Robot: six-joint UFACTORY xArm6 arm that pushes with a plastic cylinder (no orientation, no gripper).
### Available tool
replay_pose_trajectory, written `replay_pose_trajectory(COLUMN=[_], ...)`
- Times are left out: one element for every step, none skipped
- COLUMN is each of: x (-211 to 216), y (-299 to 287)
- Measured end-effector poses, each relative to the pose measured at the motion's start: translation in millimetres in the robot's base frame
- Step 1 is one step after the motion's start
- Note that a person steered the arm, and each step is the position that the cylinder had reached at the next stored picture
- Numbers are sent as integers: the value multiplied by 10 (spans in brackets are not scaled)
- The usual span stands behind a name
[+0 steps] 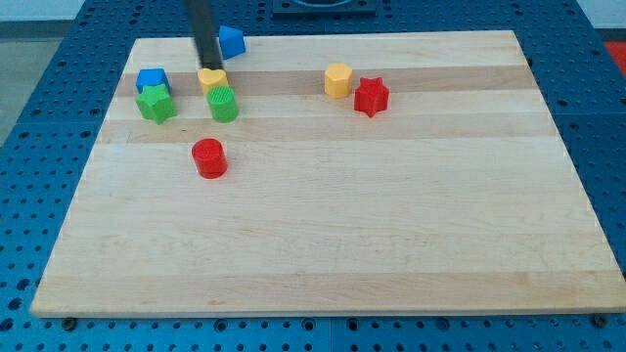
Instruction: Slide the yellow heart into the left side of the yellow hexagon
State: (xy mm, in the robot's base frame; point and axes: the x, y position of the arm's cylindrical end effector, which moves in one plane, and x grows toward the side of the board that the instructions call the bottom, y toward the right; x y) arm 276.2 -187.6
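Observation:
The yellow heart [211, 80] lies near the board's top left, just above a green round block [223, 104]. The yellow hexagon [337, 80] stands well to its right, near the top middle, with a red star [372, 97] touching its lower right. My tip [210, 66] comes down from the view's top and rests at the heart's upper edge, between the heart and a blue block [231, 41].
A blue block [152, 81] and a green star [156, 103] sit together at the left. A red cylinder [208, 157] stands below the green round block. The wooden board [323, 235] lies on a blue perforated table.

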Motion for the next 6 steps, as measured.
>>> replay_pose_trajectory(x=[316,440,285,175,13,-34], y=[-226,649,853,506,907,1230])
